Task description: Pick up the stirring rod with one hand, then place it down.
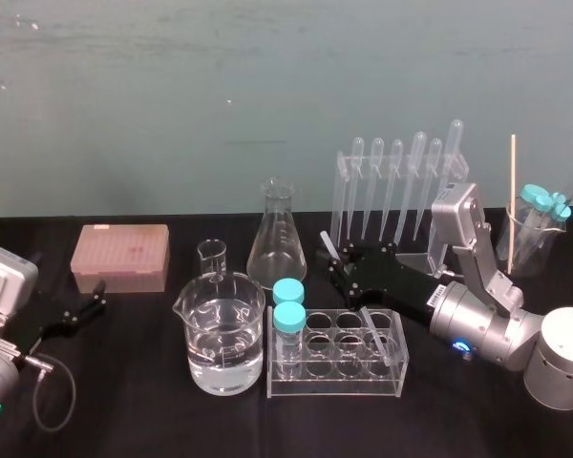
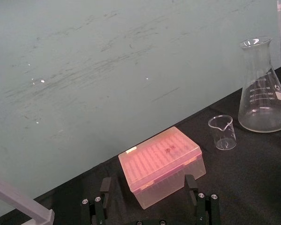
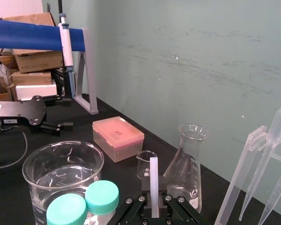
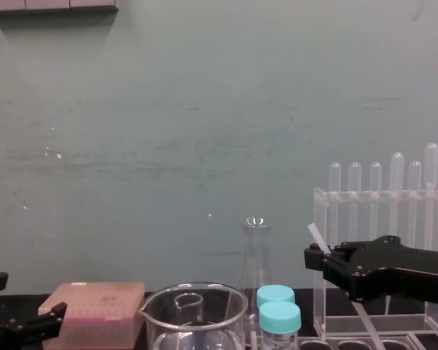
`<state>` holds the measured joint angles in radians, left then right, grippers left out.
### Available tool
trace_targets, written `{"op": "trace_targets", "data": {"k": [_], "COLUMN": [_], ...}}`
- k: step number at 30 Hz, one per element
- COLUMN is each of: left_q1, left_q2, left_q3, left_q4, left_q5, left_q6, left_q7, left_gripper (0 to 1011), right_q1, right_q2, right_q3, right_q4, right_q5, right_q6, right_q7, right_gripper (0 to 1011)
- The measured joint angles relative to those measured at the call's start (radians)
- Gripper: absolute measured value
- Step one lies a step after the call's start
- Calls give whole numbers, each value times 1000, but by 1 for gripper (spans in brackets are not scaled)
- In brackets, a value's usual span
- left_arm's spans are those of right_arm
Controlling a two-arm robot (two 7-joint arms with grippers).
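The stirring rod (image 1: 379, 330) is a whitish translucent stick. It leans tilted, with its lower end in the clear tube rack (image 1: 336, 389) and its upper end pointing back left. My right gripper (image 1: 338, 268) is shut on the rod's upper part, just behind the rack. In the right wrist view the rod (image 3: 153, 183) stands pinched between the two black fingers of the right gripper (image 3: 153, 202). The chest view shows the rod (image 4: 315, 237) sticking out above the right gripper (image 4: 323, 264). My left gripper (image 1: 92, 301) rests open at the table's left. Seen from the left wrist, the left gripper (image 2: 147, 182) holds nothing.
A large beaker of water (image 1: 224, 334) stands left of the rack, beside two teal-capped tubes (image 1: 288, 307). Behind are a small beaker (image 1: 211, 256), a conical flask (image 1: 277, 234), a pink tip box (image 1: 120, 256) and a pipette stand (image 1: 401, 191). A beaker with a wooden stick (image 1: 533, 234) is at the far right.
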<state>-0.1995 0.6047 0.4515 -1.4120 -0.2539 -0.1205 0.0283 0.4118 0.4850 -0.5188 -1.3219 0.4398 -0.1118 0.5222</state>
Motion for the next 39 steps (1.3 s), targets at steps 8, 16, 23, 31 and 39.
{"op": "trace_targets", "data": {"k": [8,16,23,31,39], "left_q1": [0,0,0,0,0], "left_q2": [0,0,0,0,0], "left_q3": [0,0,0,0,0], "left_q4": [0,0,0,0,0], "left_q5": [0,0,0,0,0], "left_q6": [0,0,0,0,0], "left_q7": [0,0,0,0,0], "left_gripper": [1000,1000,1000,1000,1000], "right_q1": [-2,-28,-44,-58,-109], "right_q2": [-2,-35,-69,-73,-51], "right_q3": [4,82,150,188,223], "right_q4": [0,-2,-11,-20,-12], "right_q5": [0,36,85,70,42], "right_q6": [-9,-150,-312,-397,-364], "right_q7": [0,7,59,82,61], "right_gripper": [70,70,70,70,70]}}
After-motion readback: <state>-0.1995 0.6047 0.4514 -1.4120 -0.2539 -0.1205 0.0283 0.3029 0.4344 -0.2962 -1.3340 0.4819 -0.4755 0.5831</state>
